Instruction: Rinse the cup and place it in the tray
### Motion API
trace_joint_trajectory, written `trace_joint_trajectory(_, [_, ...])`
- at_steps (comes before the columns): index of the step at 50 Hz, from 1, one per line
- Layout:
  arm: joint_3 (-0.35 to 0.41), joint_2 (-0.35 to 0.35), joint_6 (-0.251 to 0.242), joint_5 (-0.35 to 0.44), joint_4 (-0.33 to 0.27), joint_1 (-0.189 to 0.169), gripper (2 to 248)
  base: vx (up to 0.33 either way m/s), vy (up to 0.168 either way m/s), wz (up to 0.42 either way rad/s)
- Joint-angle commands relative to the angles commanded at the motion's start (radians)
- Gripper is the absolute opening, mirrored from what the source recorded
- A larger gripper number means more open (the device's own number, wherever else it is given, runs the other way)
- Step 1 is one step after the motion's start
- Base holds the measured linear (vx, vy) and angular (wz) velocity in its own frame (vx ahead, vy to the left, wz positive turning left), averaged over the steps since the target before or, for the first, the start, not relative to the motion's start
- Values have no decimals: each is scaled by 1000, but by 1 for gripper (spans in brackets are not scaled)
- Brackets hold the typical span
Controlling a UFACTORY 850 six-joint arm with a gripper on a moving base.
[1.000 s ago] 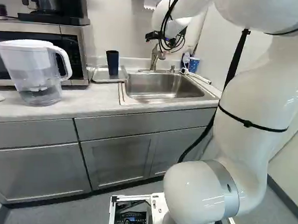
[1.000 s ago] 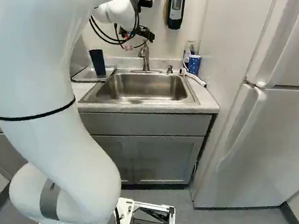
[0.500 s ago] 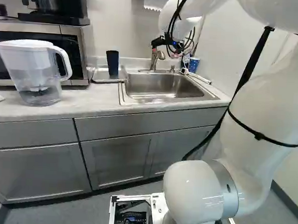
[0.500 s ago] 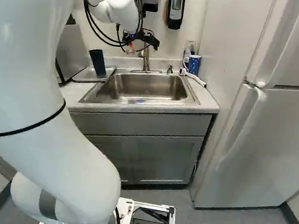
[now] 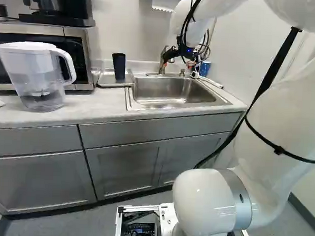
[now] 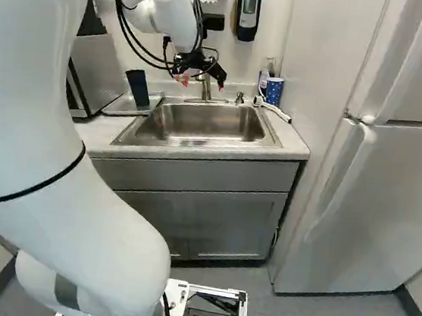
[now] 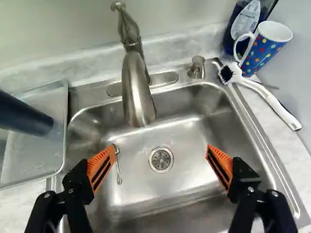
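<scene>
Compared with half a second ago, the arm (image 5: 284,122) has brought the claw (image 6: 202,85) lower over the sink (image 5: 172,91); the base has not moved, and the cup and mug are where they were. In the wrist view the claw (image 7: 161,149) is spread wide — its orange pads (image 7: 101,167) face each other well apart, with nothing held between them. Ahead of it is the faucet (image 7: 137,90); under it, down in the basin, are the drain (image 7: 161,159) and a thin metal piece (image 7: 117,165).

The dark cup (image 5: 119,67) stands in the tray (image 5: 109,84), left of the sink. A blue dotted mug (image 7: 264,48) stands at the sink's far right corner, with a white brush (image 7: 272,102) lying just beside it. Behind the mug is a bottle (image 7: 235,36) with a pale label (image 7: 246,20) — its print is too small to tell. A pitcher (image 5: 35,72) stands on the counter (image 5: 89,112), nearer and to the left of the tray.
</scene>
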Motion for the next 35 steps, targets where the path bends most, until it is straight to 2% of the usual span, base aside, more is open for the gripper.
trace_joint_trajectory(13, [0,0,0,-136,-36,0,247,0,0,0])
trace_joint_trajectory(18, [0,0,0,-165,-56,0,247,0,0,0])
trace_joint_trajectory(35, [0,0,0,-164,-56,0,247,0,0,0])
